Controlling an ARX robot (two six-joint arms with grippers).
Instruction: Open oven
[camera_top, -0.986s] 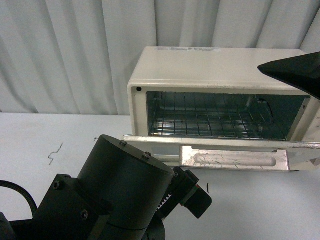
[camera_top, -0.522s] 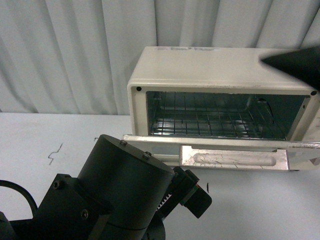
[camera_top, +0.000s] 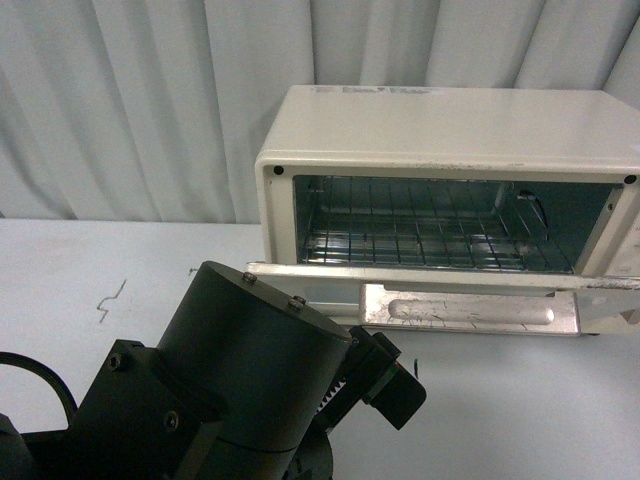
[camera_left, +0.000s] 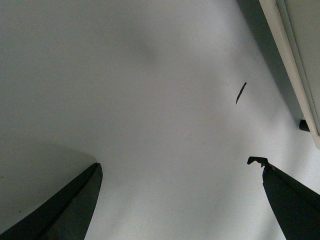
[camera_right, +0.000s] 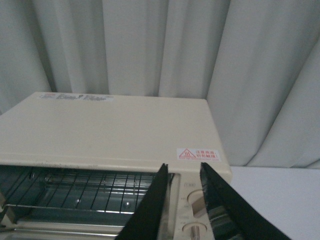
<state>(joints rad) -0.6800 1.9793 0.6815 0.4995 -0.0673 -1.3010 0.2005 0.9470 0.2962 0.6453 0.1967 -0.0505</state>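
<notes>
The right hand's dark tip, which crossed the oven's top right corner a moment ago, has left the front view; the oven (camera_top: 450, 190) itself has not shifted and its door (camera_top: 440, 285) is still down. The oven stands on the counter (camera_top: 90, 260), with the curtain (camera_top: 150, 100) just behind it. Its long axis runs side to side across the robot's view, and its open mouth faces the robot. The door, hinged along the oven's lower front edge, lies about flat and juts toward the robot, leaving the wire rack (camera_top: 420, 240) inside bare to see.

From the right wrist camera, the right hand (camera_right: 183, 166) hangs above and in front of the oven's knob end, its fingers parted by only a narrow gap and holding nothing. The left arm (camera_top: 240, 370) sits low in front of the oven's door. The left hand (camera_left: 176, 162) is spread wide over bare counter beside the oven's base, empty.
</notes>
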